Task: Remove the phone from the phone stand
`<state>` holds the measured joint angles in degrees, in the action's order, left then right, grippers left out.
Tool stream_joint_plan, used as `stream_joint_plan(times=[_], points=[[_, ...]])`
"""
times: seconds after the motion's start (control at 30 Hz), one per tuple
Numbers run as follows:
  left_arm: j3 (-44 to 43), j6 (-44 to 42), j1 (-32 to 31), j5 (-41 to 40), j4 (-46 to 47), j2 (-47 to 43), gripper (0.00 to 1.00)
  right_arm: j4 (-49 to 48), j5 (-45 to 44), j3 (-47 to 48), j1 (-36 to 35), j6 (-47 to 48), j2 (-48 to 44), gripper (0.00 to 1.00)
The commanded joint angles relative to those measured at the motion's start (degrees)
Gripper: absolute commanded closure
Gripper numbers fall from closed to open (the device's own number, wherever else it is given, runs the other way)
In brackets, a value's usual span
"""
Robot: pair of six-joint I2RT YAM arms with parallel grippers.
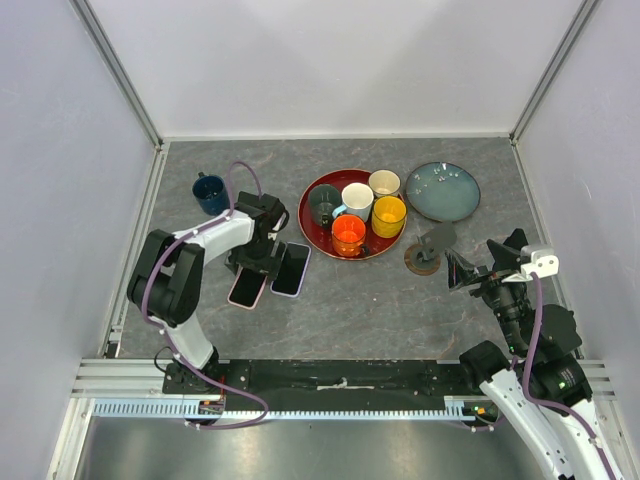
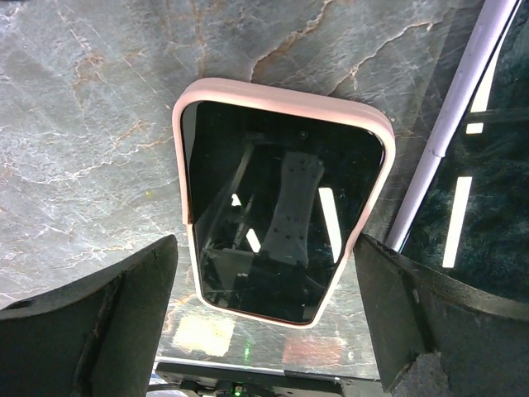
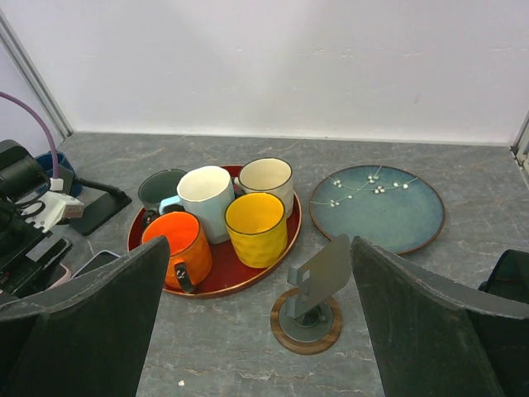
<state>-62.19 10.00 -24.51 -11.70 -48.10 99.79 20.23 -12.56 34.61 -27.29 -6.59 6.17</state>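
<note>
The grey metal phone stand on its round wooden base (image 3: 309, 294) is bare, and the pink-cased, black-screened phone (image 2: 281, 198) lies flat on the grey marbled table (image 2: 83, 124), well apart from it. I'd call this the letting-go step. The left gripper (image 1: 257, 262) hangs right above the phone, jaws spread wide and holding nothing, so what's needed next is a straight lift away.

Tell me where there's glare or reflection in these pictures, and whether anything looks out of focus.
Left wrist: the pink-cased phone with glossy black screen mirrors bright light strips and the rig overhead; the dark left fingers are soft-edged. Right wrist: even light, the grey phone stand on its round wooden base is sharp, the near right fingers blurred. Top external: sharp, diffuse lighting, faint shadows.
</note>
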Motion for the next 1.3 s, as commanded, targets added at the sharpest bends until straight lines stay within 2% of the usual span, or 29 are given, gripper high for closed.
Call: stream_joint_plan(times=[0.0,0.23,0.33,0.63,0.83,0.97,1.13,1.27], points=[[-0.3,-1.7,0.1,0.4,0.5,-2.8,0.06,-1.7,-0.7,-0.1,-0.3,0.3,0.3,0.02],[0.7,-0.6,0.1,1.1,1.8,-8.0,0.02,-1.2,-0.7,0.4,-0.3,-0.1,1.2,0.02],[1.5,-0.3,0.1,1.7,3.8,-13.9,0.02,0.2,0.0,2.6,-0.3,-0.6,4.1,0.02],[9.3,0.6,0.1,3.7,16.1,-41.4,0.0,13.4,-1.1,19.2,-0.3,0.6,20.3,0.02],[15.8,1.0,0.1,7.0,23.4,-56.8,0.0,25.5,-11.3,32.1,-0.2,-3.2,30.4,0.02],[19.6,0.1,0.1,8.3,27.0,-65.1,0.0,34.9,-14.4,38.9,-0.3,-8.0,36.3,0.02],[23.8,0.4,0.1,9.2,30.4,-72.8,0.0,42.7,-18.6,42.4,-0.2,-11.9,43.7,0.02],[24.9,1.0,0.1,9.8,30.9,-76.1,0.0,48.1,-27.7,43.9,0.3,-14.0,47.9,0.02]])
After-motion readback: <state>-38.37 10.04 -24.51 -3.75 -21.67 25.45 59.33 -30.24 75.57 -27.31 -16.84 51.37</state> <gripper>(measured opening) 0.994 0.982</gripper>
